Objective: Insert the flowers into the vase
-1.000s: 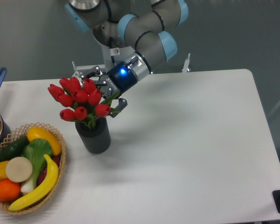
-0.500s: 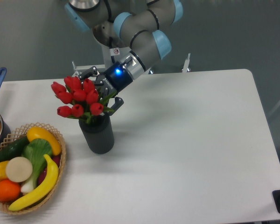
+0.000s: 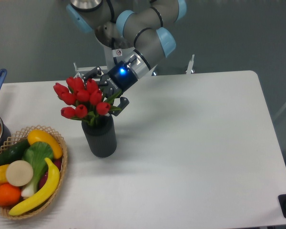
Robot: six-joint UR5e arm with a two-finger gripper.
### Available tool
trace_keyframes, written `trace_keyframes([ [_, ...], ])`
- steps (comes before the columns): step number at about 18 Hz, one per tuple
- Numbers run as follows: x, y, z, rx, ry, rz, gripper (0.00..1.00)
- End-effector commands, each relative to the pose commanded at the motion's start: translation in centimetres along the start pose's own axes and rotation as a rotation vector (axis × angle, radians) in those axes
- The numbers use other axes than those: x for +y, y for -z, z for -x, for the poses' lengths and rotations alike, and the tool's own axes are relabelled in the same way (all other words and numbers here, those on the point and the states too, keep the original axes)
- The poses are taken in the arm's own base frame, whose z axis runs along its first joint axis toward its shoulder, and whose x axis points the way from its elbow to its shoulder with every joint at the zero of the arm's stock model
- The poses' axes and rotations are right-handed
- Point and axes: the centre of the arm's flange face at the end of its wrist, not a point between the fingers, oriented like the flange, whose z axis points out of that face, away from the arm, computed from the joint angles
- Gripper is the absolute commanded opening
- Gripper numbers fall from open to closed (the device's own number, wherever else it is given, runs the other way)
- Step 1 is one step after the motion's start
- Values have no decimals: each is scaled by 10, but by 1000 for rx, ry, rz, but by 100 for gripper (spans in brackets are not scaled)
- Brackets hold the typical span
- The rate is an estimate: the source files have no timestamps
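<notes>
Red tulip buds with green stems (image 3: 82, 98) stand with their stems in the mouth of the dark ribbed cylinder vase (image 3: 100, 138) on the white counter (image 3: 190, 143). Black pincer (image 3: 109, 94) grips the bunch from its right side.

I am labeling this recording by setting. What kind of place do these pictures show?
Probably a robotics lab or test bench, not a home: a robot arm over a plain white table, a bare grey wall behind, and staged props, a basket of toy produce and a vase with flowers.
</notes>
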Motion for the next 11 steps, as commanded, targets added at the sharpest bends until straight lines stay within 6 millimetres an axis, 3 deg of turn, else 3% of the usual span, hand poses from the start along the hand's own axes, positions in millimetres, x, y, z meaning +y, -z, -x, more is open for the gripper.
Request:
trace_keyframes([
  [4,0,6,2,-17,2,8,100],
  [11,-5,47,11,-122,-9,-4,100],
])
